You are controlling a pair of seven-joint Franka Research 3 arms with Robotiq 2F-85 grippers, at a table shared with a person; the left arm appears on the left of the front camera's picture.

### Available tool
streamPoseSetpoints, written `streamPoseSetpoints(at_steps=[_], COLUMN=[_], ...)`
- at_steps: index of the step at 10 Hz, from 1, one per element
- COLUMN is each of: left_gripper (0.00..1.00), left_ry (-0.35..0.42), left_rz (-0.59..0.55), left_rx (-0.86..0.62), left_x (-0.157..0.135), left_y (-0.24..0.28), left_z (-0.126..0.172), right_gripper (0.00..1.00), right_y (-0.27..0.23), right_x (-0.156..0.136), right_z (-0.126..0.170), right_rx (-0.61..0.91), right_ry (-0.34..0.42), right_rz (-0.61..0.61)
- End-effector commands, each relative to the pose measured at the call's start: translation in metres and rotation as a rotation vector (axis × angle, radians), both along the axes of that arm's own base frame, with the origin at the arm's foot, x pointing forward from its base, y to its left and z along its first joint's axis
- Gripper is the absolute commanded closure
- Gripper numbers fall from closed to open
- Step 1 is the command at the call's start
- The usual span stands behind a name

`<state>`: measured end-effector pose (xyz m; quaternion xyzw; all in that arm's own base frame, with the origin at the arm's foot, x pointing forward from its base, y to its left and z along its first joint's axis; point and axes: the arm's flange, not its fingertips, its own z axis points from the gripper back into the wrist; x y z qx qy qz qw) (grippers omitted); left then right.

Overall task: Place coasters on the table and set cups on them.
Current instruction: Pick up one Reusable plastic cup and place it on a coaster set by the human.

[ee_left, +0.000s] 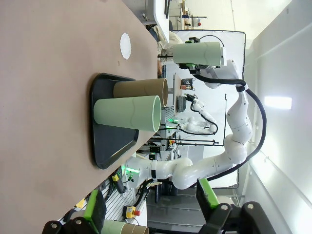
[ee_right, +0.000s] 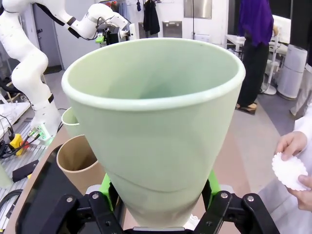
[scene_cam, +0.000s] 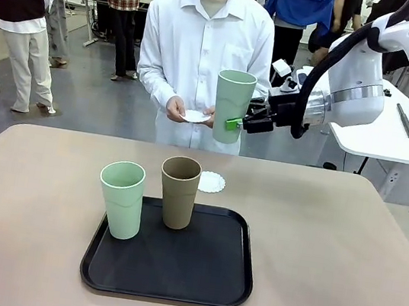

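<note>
1. Front view puts your right gripper (scene_cam: 233,123) just above the centre of the frame. It is clamped on the lower wall of the raised green cup (scene_cam: 234,96), which hangs upright in the air, well above the table (scene_cam: 344,251).
2. Your target, as I judge it, is the laid coaster (scene_cam: 212,182). It lies flat on the table at mid-frame, beyond the far edge of the black tray (scene_cam: 241,281) and to the right of the tan cup (scene_cam: 178,192).
3. Line the cup's base up over that doily first, then lower it straight down. Keep the cup upright and give the tan cup's rim room.
4. Aim for the lacy edge to show all round the base. Thin paper will likely slide or crumple if you drag the cup across it, so let go only once the base sits flat.
5. Mind the person's hands (scene_cam: 178,108). They hold a spare coaster (scene_cam: 194,116) just left of the raised cup, and it also sits at the lower right of the right wrist view.
6. Your left gripper (ee_left: 148,192) sits at the bottom of the left wrist view, jaws apart and empty. Farther off at mid-frame, the second green cup (ee_left: 127,113) stands on the tray beside the tan cup. Hold that arm back until another coaster is down.
</note>
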<state>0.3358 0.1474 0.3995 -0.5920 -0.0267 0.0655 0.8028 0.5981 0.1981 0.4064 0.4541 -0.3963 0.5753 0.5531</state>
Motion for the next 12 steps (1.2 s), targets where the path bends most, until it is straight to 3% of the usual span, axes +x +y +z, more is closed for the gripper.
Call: streamPoseSetpoints(at_steps=[1,9,12], left_gripper=[0.0,0.0,0.0], left_ry=[-0.008,-0.008,-0.008], left_rz=[0.005,0.005,0.005], left_rx=[-0.013,-0.013,-0.013], left_x=[-0.001,-0.001,-0.001], left_y=[0.001,0.001,0.001], left_z=[0.002,0.002,0.002], right_gripper=[0.19,0.19,0.19], right_y=[0.009,-0.001,0.013], right_x=[0.007,0.001,0.016], right_z=[0.002,-0.001,-0.03], right_rx=[-0.009,-0.002,0.004], right_ry=[0.004,0.001,-0.024], right_rz=[-0.003,-0.002,0.114])
